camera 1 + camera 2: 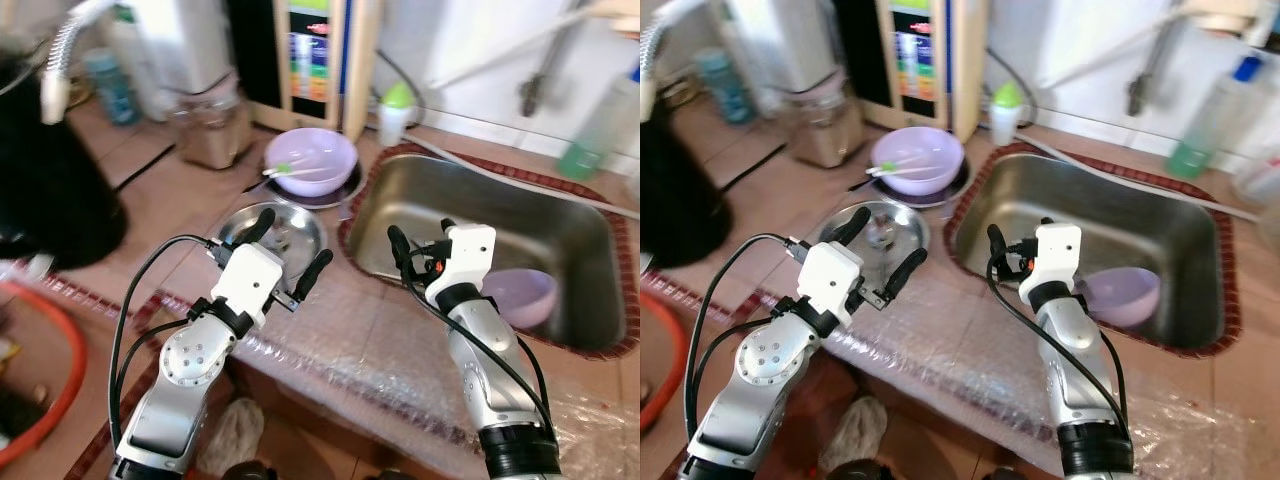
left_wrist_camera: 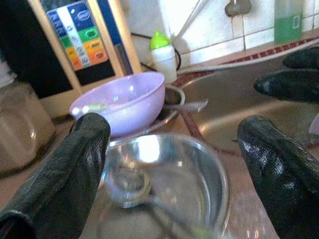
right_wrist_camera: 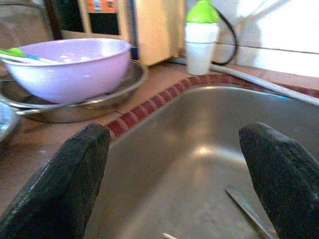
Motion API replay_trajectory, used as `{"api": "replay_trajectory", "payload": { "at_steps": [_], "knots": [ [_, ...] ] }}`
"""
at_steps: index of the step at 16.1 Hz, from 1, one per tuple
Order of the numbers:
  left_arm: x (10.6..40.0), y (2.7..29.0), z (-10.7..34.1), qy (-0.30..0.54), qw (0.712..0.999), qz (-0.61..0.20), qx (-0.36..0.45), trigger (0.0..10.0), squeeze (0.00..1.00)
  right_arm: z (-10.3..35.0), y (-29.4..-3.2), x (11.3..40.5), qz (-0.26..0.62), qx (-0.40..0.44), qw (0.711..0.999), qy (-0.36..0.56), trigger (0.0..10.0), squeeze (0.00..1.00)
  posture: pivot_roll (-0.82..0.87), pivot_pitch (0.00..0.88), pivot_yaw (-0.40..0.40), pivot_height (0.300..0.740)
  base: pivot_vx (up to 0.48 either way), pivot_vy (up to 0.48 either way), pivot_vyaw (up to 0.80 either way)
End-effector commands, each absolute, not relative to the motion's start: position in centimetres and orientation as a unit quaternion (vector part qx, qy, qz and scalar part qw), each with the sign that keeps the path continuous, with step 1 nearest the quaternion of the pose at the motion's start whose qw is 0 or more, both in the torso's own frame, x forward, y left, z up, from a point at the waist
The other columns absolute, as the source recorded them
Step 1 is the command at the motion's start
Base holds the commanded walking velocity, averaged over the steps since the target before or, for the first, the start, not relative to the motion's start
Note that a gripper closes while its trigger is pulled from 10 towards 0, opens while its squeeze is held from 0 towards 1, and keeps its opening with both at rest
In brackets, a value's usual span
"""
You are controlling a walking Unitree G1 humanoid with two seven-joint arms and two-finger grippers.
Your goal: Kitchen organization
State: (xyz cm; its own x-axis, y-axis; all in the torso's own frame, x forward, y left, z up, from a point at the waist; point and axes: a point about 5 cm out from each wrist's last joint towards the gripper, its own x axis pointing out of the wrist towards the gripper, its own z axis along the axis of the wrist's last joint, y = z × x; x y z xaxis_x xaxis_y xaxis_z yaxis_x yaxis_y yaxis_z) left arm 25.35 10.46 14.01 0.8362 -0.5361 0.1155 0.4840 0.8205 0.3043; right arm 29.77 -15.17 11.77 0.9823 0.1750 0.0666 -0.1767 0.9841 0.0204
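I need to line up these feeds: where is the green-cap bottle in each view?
Left eye: bottle top centre, behind the sink's back-left corner.
Right eye: same spot, top centre.
Left wrist: by the wall, beyond the lilac bowl.
Right wrist: by the wall, past the sink rim.
Shared landmark: the lilac bowl on the counter.

Bright daylight floods the scene, washing out the white wall (image 1: 480,60) beyond the sink (image 1: 590,330). Glare glints off the steel plate (image 2: 209,179) just ahead of the left tool (image 2: 174,164). The head views are softly blurred, most toward the edges; both tools' fingers (image 3: 65,184) loom dark and unfocused.
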Motion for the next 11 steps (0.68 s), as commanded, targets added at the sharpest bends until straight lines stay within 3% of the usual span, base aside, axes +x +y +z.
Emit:
{"api": "replay_trajectory", "payload": {
  "at_steps": [1,5,11],
  "knots": [
    [25.49,10.45,14.11,-0.096,0.949,-0.269,0.136,10.0,0.0,11.42,-15.28,29.73,0.084,0.013,0.996,-0.025,10.0,0.0,0.0,0.0,0.027,0.74,-0.345,-0.27,0.0],
    [25.57,10.47,14.17,-0.096,0.948,-0.27,0.137,10.0,0.0,11.53,-15.29,29.92,0.083,0.011,0.996,-0.027,10.0,0.0,0.01,0.0,0.028,0.74,-0.153,-0.262,0.0],
    [25.88,10.66,14.54,-0.102,0.948,-0.27,0.132,10.0,0.0,11.73,-15.34,30.29,0.072,0.007,0.997,-0.035,10.0,0.0,0.01,0.0,0.03,0.74,0.0,0.0,0.0]
  ]
}}
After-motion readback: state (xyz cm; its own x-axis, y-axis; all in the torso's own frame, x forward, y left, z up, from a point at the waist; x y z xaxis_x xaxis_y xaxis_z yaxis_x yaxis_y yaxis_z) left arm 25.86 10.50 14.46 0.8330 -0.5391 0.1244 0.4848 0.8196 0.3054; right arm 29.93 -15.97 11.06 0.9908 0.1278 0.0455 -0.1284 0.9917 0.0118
